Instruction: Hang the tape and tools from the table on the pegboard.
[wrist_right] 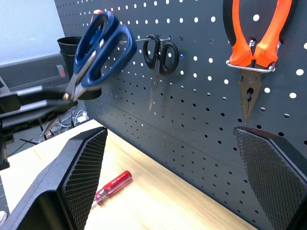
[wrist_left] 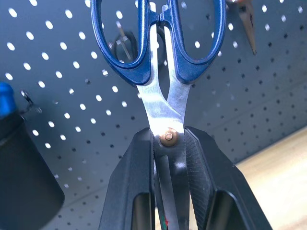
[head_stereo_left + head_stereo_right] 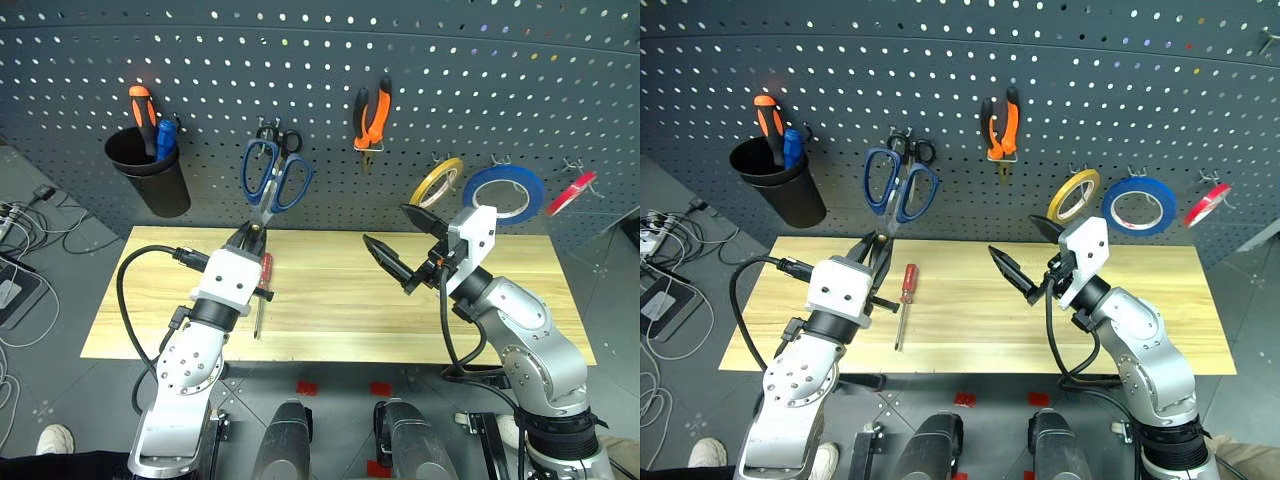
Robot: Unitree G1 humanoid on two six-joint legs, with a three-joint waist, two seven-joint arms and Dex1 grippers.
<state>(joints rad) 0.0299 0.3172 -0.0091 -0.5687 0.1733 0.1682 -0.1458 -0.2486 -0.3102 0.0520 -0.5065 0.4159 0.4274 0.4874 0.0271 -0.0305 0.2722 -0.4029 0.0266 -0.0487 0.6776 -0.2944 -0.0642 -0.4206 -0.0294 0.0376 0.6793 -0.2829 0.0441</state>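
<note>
My left gripper is shut on the steel blades of the blue-handled scissors, holding them handles-up just in front of the pegboard. In the left wrist view the fingers clamp the scissors at the pivot. The red-handled screwdriver lies on the wooden table, just right of my left wrist. The orange-and-black pliers and the tan-yellow tape hang on the pegboard. My right gripper is open and empty above the table's middle.
A black cup at the pegboard's left holds an orange-handled and a blue-handled screwdriver. Small black scissors hang just behind the held scissors. A blue roll and a red roll hang right of the tan-yellow tape. Cables lie on the floor at far left.
</note>
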